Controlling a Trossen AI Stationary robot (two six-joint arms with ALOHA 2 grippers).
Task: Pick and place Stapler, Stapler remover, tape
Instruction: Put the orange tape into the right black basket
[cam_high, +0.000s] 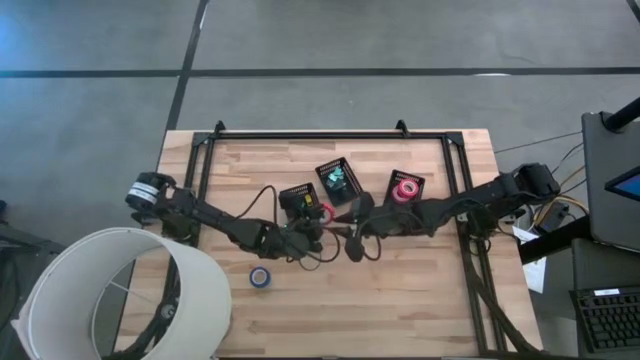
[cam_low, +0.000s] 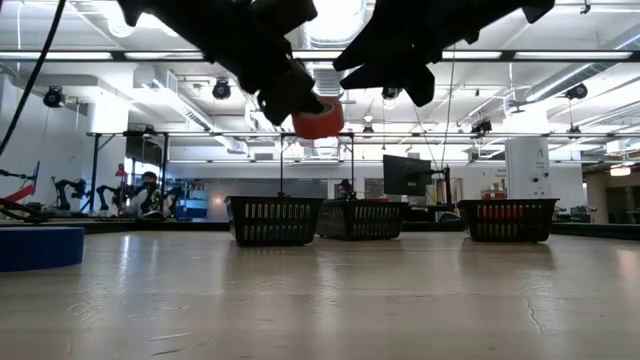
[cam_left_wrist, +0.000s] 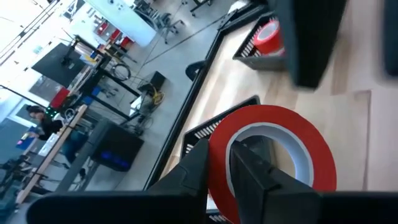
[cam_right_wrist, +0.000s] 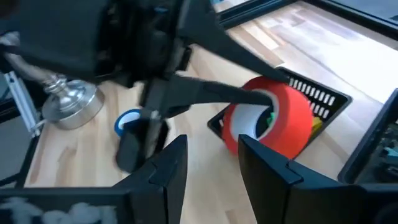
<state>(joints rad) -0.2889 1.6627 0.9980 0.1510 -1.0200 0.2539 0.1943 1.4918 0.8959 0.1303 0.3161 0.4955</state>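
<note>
My left gripper (cam_high: 316, 224) holds a red tape roll (cam_low: 318, 118) in the air beside the left-hand black mesh bin (cam_high: 299, 200). In the left wrist view the red roll (cam_left_wrist: 292, 140) shows its hollow centre. My right gripper (cam_right_wrist: 211, 168) is open and empty, hovering near the table's middle (cam_high: 352, 242) just right of the roll, which it sees (cam_right_wrist: 283, 118) above a bin corner. A blue tape roll (cam_high: 260, 277) lies flat on the table nearer the front. A pink roll (cam_high: 405, 187) sits in the right-hand bin. My left gripper holds the red tape roll by its wall (cam_left_wrist: 217, 163), one finger (cam_left_wrist: 252, 177) inside the hollow centre and one finger (cam_left_wrist: 194, 171) outside. The roll is lifted clear of the table and stands on edge beyond the fingers.
Three black mesh bins stand in a row across the table's middle (cam_low: 275, 220) (cam_low: 360, 218) (cam_low: 505, 218); the middle bin (cam_high: 338, 180) holds small coloured pieces. A large white lampshade (cam_high: 120, 295) covers the near left corner, with a silver lamp base (cam_right_wrist: 71, 102) nearby.
</note>
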